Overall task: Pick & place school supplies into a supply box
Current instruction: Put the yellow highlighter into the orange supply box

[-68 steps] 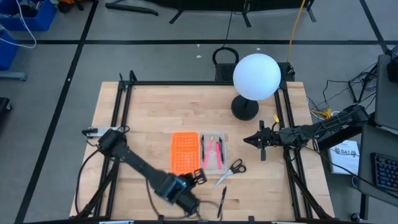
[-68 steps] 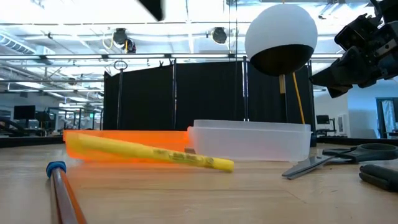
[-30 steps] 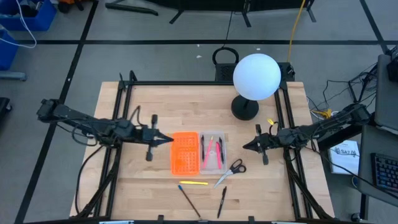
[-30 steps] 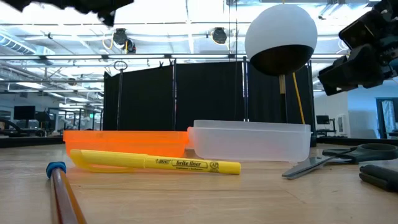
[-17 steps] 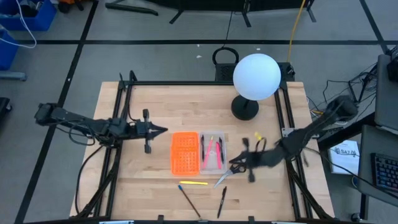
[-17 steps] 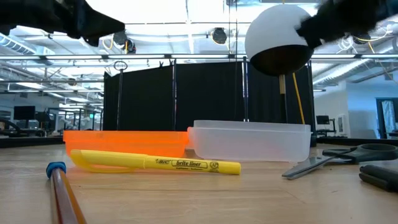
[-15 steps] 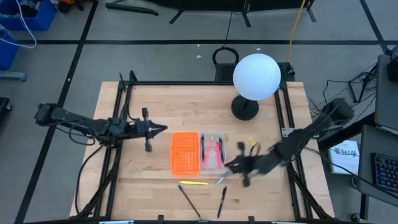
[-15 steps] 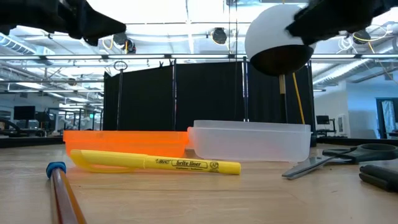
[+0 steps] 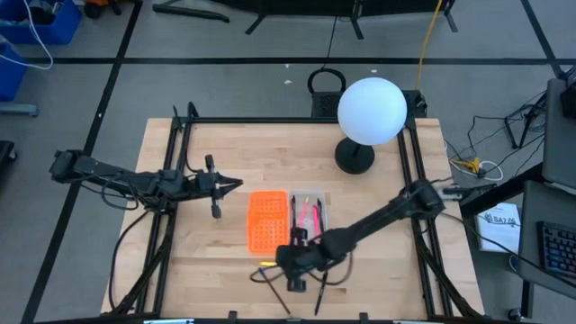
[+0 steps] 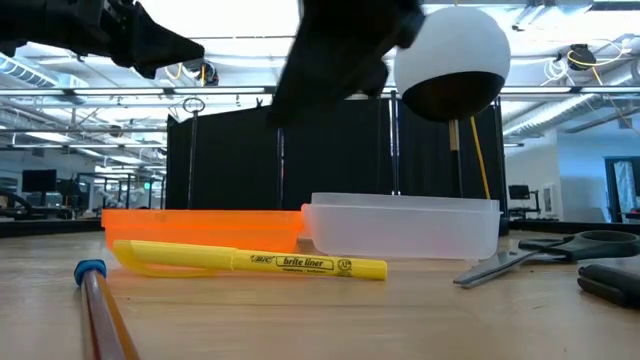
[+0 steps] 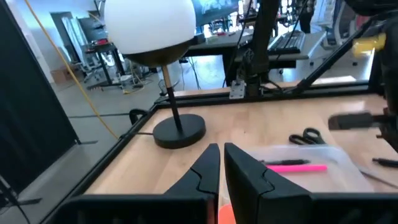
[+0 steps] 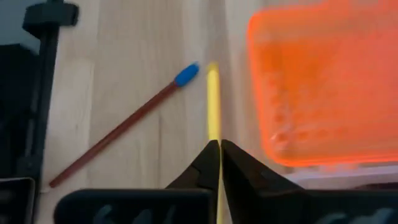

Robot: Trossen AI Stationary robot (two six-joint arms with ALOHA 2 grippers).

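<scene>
I am positioning the clenched right end effector (image 9: 294, 264) over the yellow highlighter (image 12: 213, 102) at lower centre of the bench (image 9: 225, 153); unopened fingers risk knocking it aside.

A wooden table (image 9: 225, 153) is seen from above, with black bars (image 9: 297, 120) running along its edges. A lamp with a big round white shade (image 9: 371, 110) is set near the far edge of the table, and its round black base (image 9: 353, 157) rests on the wood. A yellow cable (image 9: 427, 45) is stretched over the grey floor (image 9: 225, 81) behind the table. A keyboard (image 9: 558, 252) is seen far off to the right. Black curtains (image 10: 300, 160) are hung in the room behind.
</scene>
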